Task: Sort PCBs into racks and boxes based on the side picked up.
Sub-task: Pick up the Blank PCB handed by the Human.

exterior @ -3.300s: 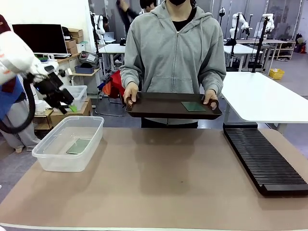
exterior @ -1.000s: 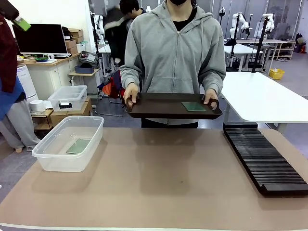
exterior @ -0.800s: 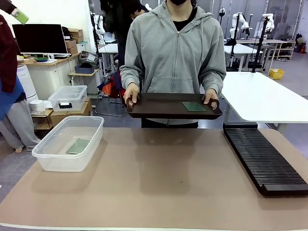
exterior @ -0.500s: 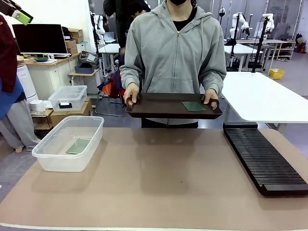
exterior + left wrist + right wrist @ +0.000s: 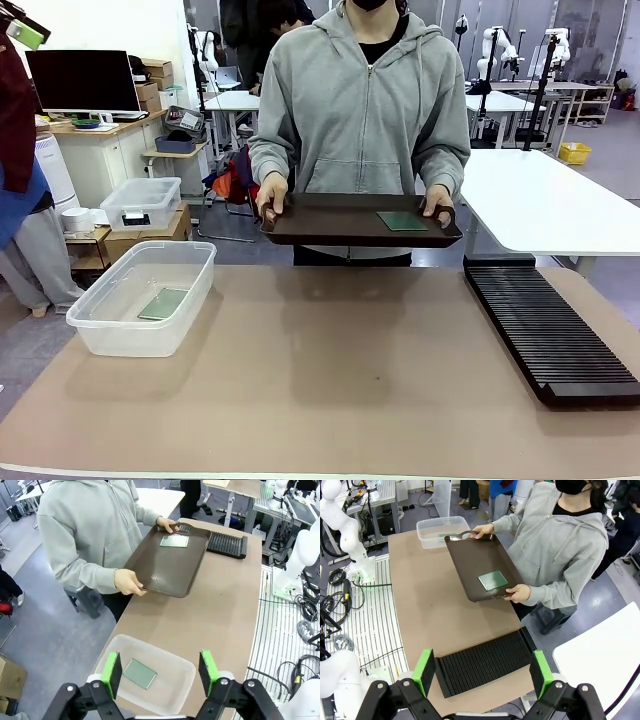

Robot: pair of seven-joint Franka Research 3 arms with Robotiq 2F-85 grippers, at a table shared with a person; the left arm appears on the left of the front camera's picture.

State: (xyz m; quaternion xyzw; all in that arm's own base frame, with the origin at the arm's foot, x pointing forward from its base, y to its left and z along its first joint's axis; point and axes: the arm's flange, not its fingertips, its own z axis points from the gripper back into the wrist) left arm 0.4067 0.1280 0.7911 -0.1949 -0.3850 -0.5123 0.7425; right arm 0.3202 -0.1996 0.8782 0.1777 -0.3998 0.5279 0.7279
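On the tray [image 5: 330, 215], flat, perhaps glossy PCB [image 5: 402, 221]; left gripper [image 5: 160, 666], right gripper [image 5: 482, 669] gape empty.

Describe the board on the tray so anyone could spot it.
Across the table, a person in a grey hoodie holds a dark brown tray. The green board lies flat at its end toward the robot's right; the other board sits in the clear tub.

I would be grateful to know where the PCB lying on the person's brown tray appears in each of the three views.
Front view: PCB right of centre, on the right end of the tray.
Left wrist view: PCB upper middle, at the tray's far end.
Right wrist view: PCB centre, towards the tray's nearer end.
Shared landmark: the black rack, beside the PCB's end of the tray.
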